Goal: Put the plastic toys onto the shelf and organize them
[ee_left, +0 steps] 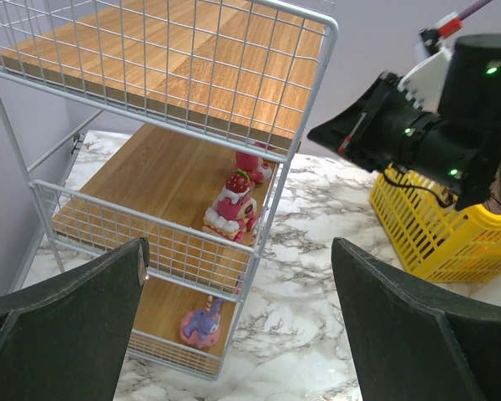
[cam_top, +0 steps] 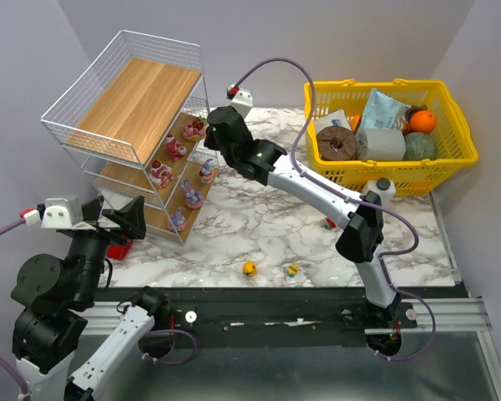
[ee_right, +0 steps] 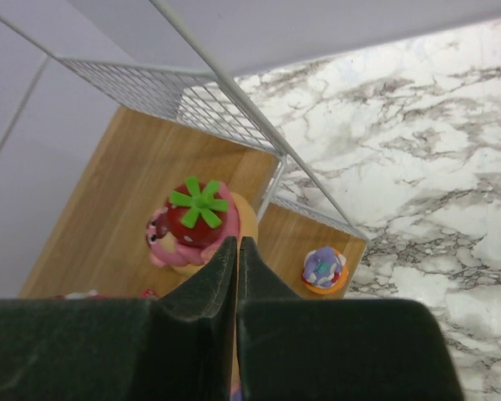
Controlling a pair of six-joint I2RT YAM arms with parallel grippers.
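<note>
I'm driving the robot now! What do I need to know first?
Left gripper: open, holding nothing, facing the shelf.
Right gripper: shut, empty, just above a strawberry-topped toy on the middle board.
Done: six toys stand on the shelf, three on the middle board and three on the bottom one.
Left: two yellow ducks on the table near the arm bases. A small red thing by the right arm's elbow is too hidden to identify.

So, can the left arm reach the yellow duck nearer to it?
Probably yes: the duck lies in the open on the marble table, and nothing stands between it and the open left tool, which must only swing away from the shelf.
</note>
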